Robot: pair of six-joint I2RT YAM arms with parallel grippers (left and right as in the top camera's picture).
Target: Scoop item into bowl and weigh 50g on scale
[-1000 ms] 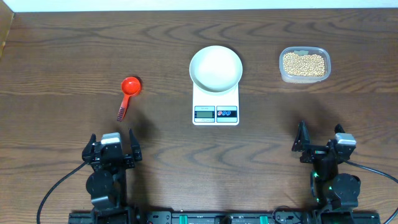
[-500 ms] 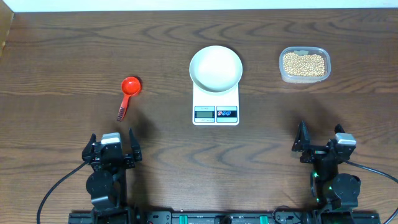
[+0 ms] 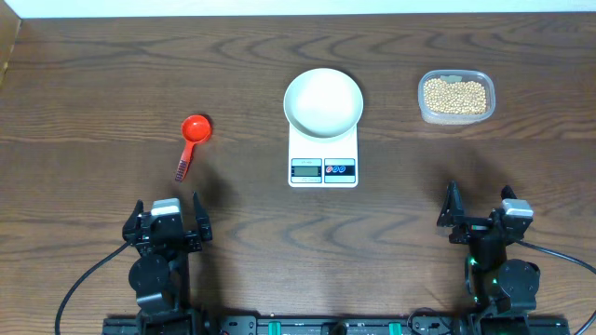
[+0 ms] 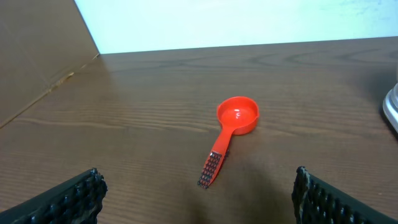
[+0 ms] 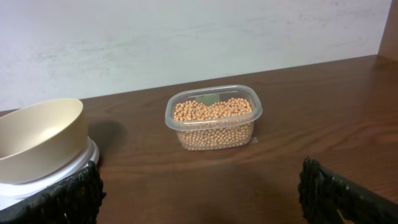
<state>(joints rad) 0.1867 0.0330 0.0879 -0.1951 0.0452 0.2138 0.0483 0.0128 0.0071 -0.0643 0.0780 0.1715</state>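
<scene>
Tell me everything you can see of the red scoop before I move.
The red scoop looks like glossy plastic: a small round cup, empty, mouth up, with a straight handle, textured at its end, pointing back toward the left gripper. It lies flat on the wooden table, left of the scale, touching nothing else.

I can't read any text from here; the scale (image 3: 323, 156) has a grey display and tiny print above it, possibly labels, too small to read.
</scene>
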